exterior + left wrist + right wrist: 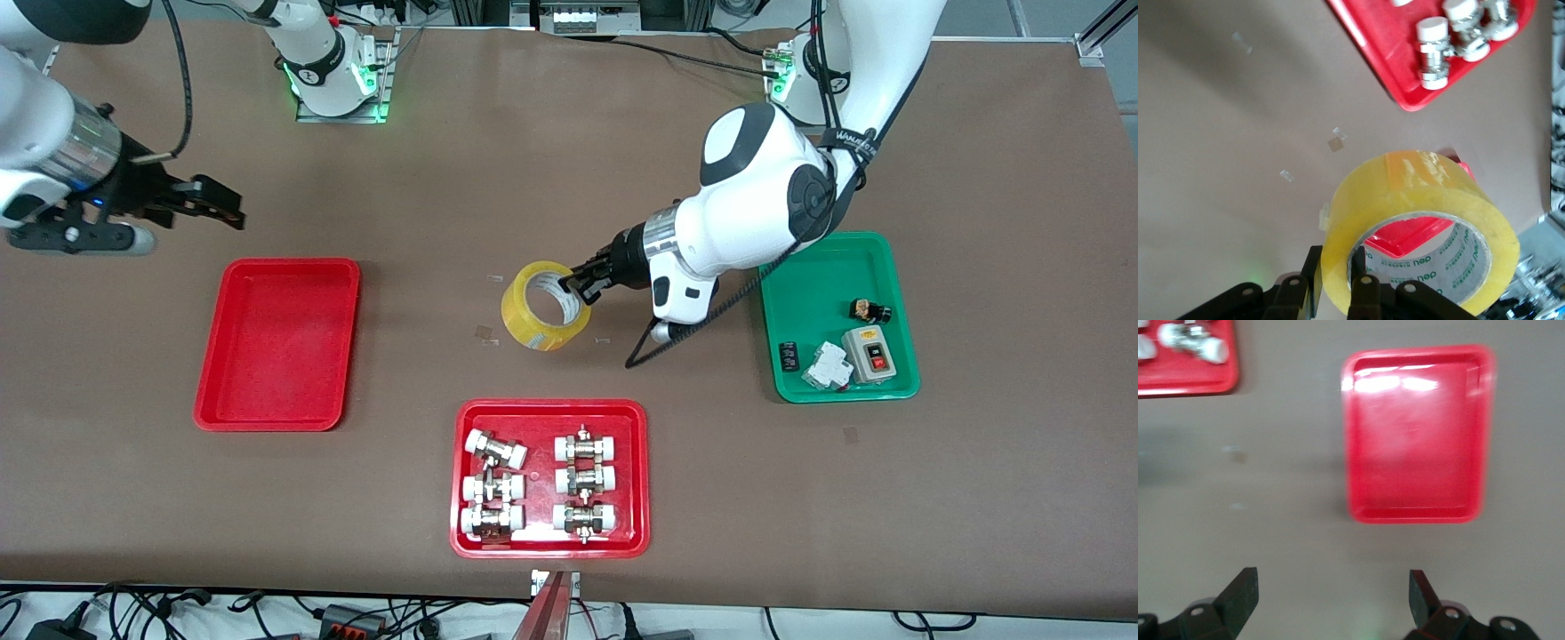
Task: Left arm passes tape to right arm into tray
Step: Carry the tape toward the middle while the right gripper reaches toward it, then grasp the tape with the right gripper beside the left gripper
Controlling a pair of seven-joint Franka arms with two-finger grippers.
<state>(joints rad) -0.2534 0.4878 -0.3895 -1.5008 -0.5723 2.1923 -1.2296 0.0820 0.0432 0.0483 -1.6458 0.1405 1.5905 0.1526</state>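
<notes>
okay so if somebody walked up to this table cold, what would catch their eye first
Most striking is the yellow tape, held up over the middle of the table by the left gripper, which pinches the roll's wall. Next, the plain red tray lies toward the right arm's end, with the open right gripper waiting in the air beside it. A red tray of metal fittings sits nearest the front camera.
</notes>
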